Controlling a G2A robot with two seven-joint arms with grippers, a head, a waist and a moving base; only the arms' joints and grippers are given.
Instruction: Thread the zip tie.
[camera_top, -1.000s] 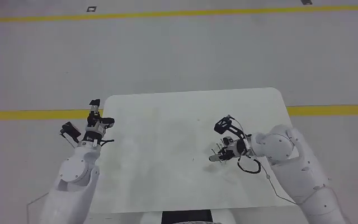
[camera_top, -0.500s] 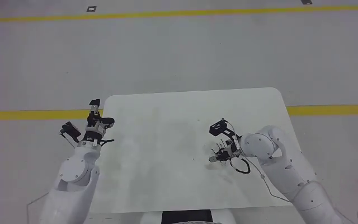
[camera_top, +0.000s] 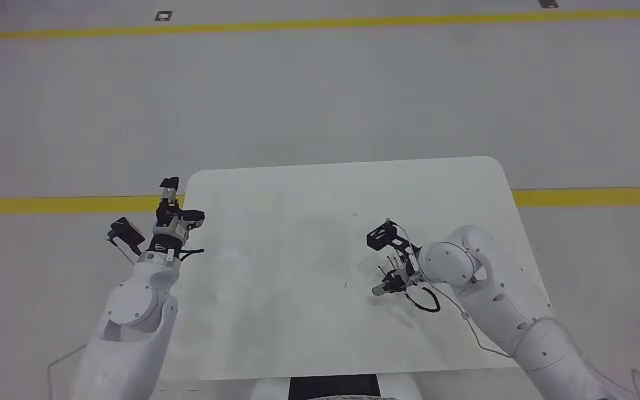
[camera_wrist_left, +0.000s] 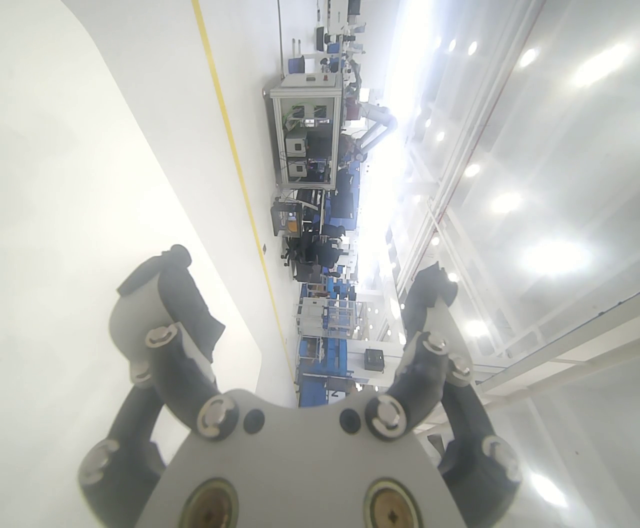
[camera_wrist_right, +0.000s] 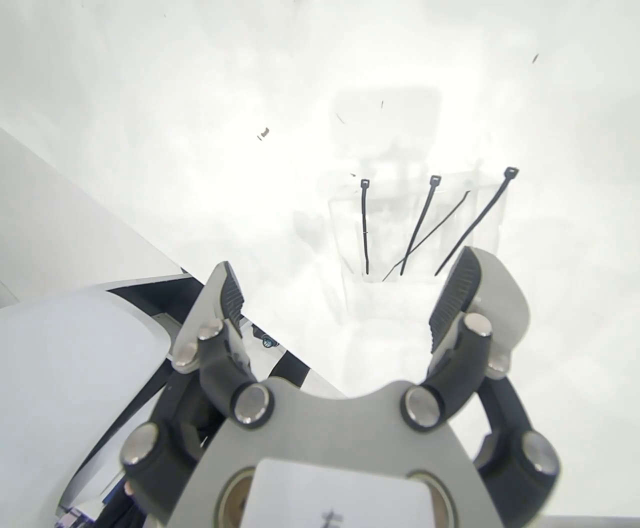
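Top view: left gripper sits at the bench's left edge, away from the work. The right gripper is low beside the zip ties, right of the bench's middle and toward the front edge.
Left wrist view: fingers spread, nothing between them.
Right wrist view: fingers spread and lined up on four black zip ties standing in a clear holder, three heads up, likely so one can be pinched out.

Glossy white rounded shells on left arm and right arm. Thin black cable looped at the right wrist. Grey metal palm plate, silver round-head screws, black linkages. Ribbed black pads on silver-backed right fingers.
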